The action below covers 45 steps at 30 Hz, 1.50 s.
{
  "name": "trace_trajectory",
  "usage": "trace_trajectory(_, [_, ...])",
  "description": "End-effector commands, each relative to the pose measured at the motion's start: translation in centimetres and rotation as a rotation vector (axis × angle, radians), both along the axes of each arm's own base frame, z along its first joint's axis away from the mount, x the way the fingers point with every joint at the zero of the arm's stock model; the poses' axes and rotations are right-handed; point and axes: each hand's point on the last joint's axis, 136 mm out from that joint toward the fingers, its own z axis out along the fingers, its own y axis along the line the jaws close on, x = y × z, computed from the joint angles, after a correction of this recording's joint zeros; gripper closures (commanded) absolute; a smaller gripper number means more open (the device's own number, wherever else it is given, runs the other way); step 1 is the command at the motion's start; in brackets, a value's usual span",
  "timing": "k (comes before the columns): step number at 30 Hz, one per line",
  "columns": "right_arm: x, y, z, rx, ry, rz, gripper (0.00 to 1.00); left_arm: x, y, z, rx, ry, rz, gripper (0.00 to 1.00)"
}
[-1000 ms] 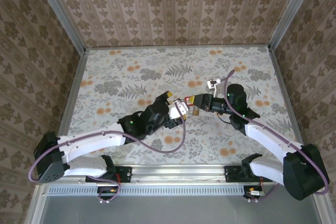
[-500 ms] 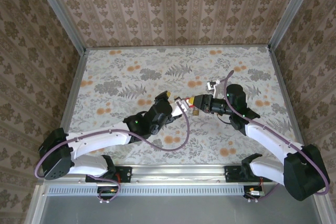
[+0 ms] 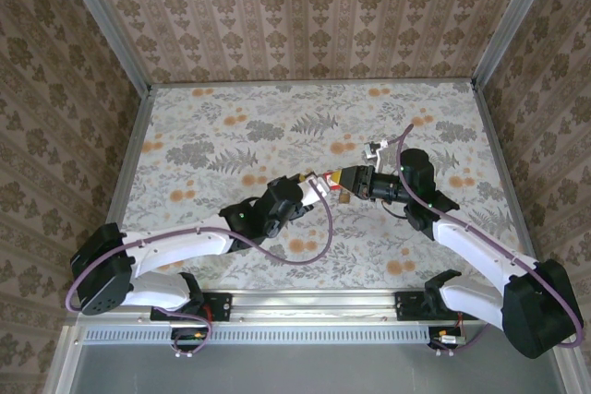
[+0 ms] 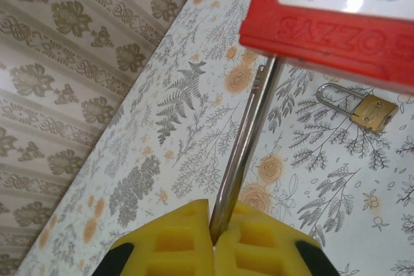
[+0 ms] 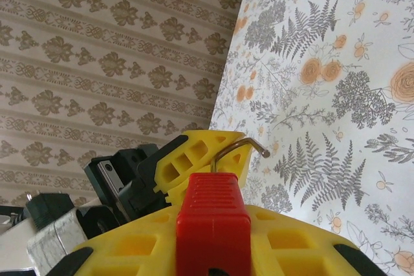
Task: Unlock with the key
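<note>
You have a red padlock held above the table (image 4: 310, 192): the right gripper (image 5: 213, 221) is clamped on its red body, and the left gripper (image 4: 213, 240) is pinched tight on its thin shackle. A brass padlock (image 4: 365, 111) lies on the table below.

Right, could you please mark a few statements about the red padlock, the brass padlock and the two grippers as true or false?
1. The right gripper holds the red padlock by its squarish bright red plastic body. True.
2. The left gripper has its jaws wide open. False: its yellow fingers are shut on the red padlock's thin silvery metal shackle.
3. The small brass-coloured padlock lies on the floral-patterned table, apart from both grippers. True.
4. The red padlock's shackle is pushed into the brass padlock. False: the red padlock is held above the table between the two grippers, and the brass padlock lies off to one side, untouched.
</note>
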Motion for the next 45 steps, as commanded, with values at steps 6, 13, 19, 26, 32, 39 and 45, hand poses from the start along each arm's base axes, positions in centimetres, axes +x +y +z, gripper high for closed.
trace_trajectory(6, [0.1,0.5,2.9,0.050,-0.044,-0.004,0.91,0.3,-0.1,0.7,-0.073,-0.040,0.029,1.00])
trace_trajectory(13, [1.8,0.7,1.3,0.002,0.002,-0.054,0.91,0.0,1.9,-0.6,-0.125,0.030,0.087,0.86])
trace_trajectory(19, [3.8,2.2,-0.6,0.005,0.048,-0.059,0.91,-0.1,3.9,-1.8,-0.178,0.074,0.141,0.74])
trace_trajectory(26, [6.1,3.6,-3.1,-0.036,0.084,-0.061,0.91,-0.4,6.0,-3.3,-0.207,0.095,0.205,0.64])
trace_trajectory(32, [8.7,5.6,-5.7,-0.066,0.100,-0.037,0.92,-0.1,8.5,-2.0,-0.257,0.054,0.276,0.64])
trace_trajectory(39, [12.1,7.6,-8.6,-0.068,0.115,-0.018,0.92,0.4,10.5,-0.1,-0.311,0.016,0.325,0.64])
trace_trajectory(45, [13.7,8.2,-11.9,-0.088,0.157,-0.031,0.92,0.9,11.2,0.4,-0.349,0.012,0.344,0.65])
